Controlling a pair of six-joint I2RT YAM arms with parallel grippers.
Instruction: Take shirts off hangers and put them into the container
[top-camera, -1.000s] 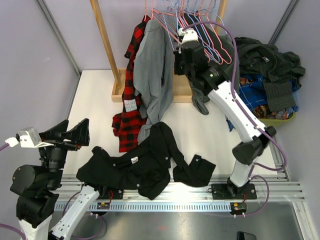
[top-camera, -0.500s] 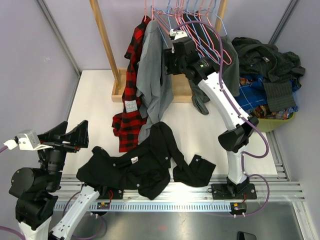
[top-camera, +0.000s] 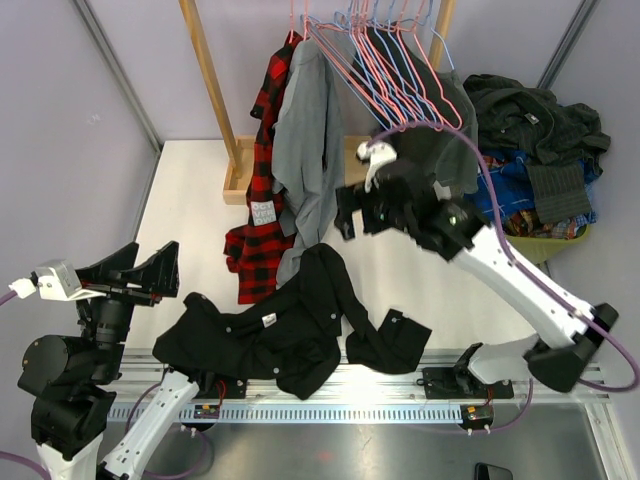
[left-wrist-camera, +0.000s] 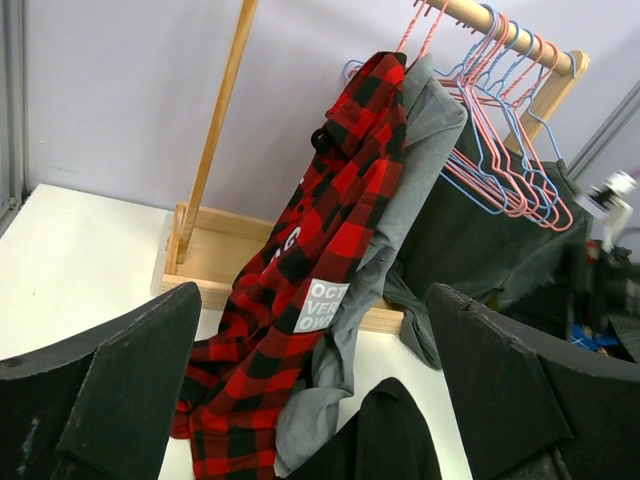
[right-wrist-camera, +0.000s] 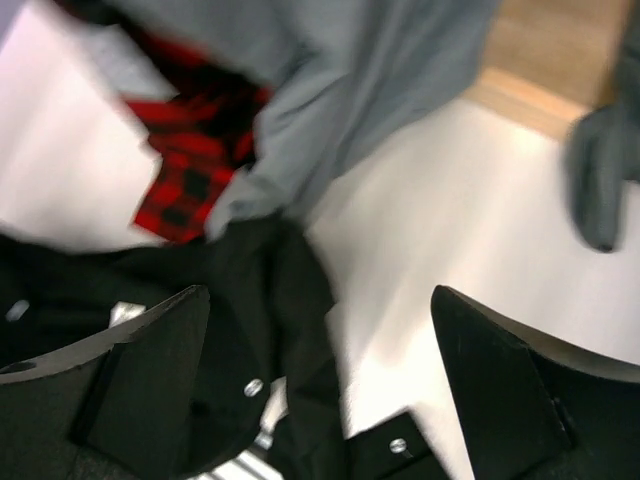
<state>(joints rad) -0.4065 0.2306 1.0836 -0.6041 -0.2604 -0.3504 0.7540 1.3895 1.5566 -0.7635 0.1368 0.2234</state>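
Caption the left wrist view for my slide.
Open left end effector faces plaid shirt and grey shirt hanging from wooden rail beside wire hangers.

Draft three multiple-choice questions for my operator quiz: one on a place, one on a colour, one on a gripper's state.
1. Where does the black shirt lie? A on the table; B in the container; C on a hanger.
2. In the top view, what colour is the shirt hanging left of the grey shirt? A red-and-black plaid; B blue; C white.
3. How is the right gripper? A shut on a hanger; B open, empty; C shut on the black shirt.
Key: 1 A, it sprawls on the tabletop; 2 A, the plaid shirt hangs there; 3 B, its jaws stand apart around nothing.
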